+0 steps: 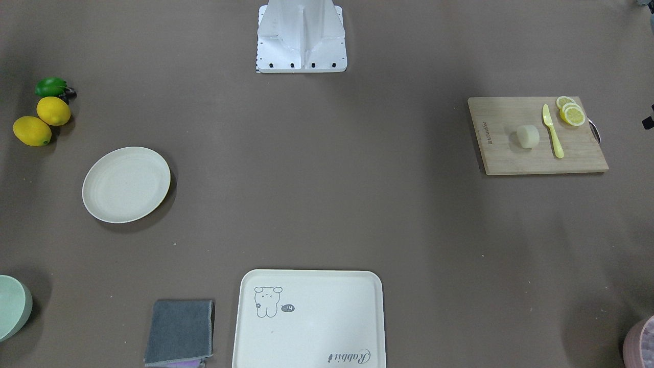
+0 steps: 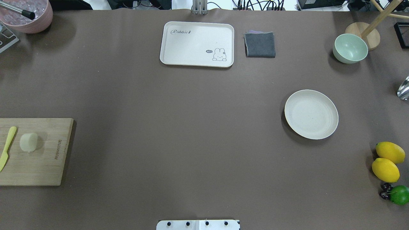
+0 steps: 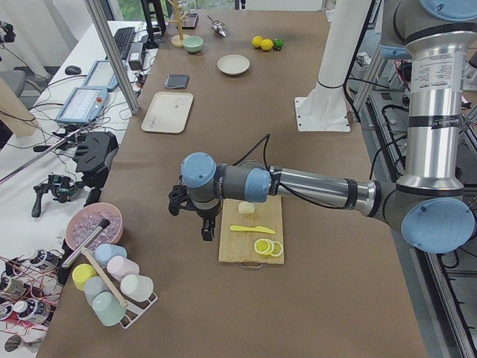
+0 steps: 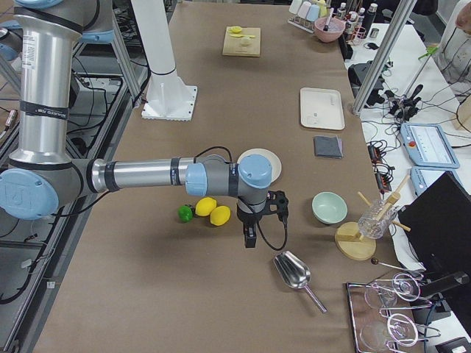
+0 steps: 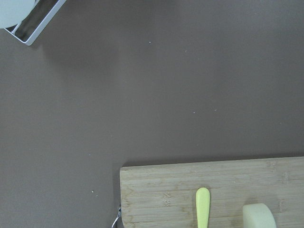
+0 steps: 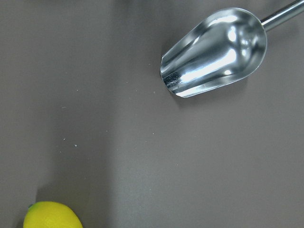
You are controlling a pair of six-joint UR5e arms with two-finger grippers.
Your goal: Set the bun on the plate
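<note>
The bun [image 1: 528, 136] is a pale cream lump lying on a wooden cutting board [image 1: 536, 153], beside a yellow knife [image 1: 553, 132]. It also shows in the overhead view [image 2: 28, 142] and at the bottom edge of the left wrist view [image 5: 259, 216]. The round cream plate [image 1: 126, 184] lies empty on the table's other half [image 2: 311, 114]. My left gripper [image 3: 208, 226] hangs just off the board's edge, a short way from the bun; I cannot tell if it is open. My right gripper [image 4: 250, 235] hangs past the lemons, near a metal scoop; its state is unclear too.
Lemon slices [image 1: 571, 112] lie on the board's corner. Two lemons [image 2: 387, 161] and a lime [image 2: 400, 195] sit near the plate. A rabbit-print tray [image 2: 197, 44], a grey cloth [image 2: 260, 44], a green bowl [image 2: 350, 48], a metal scoop [image 6: 216, 52] and a pink ice bowl [image 2: 27, 14] lie around.
</note>
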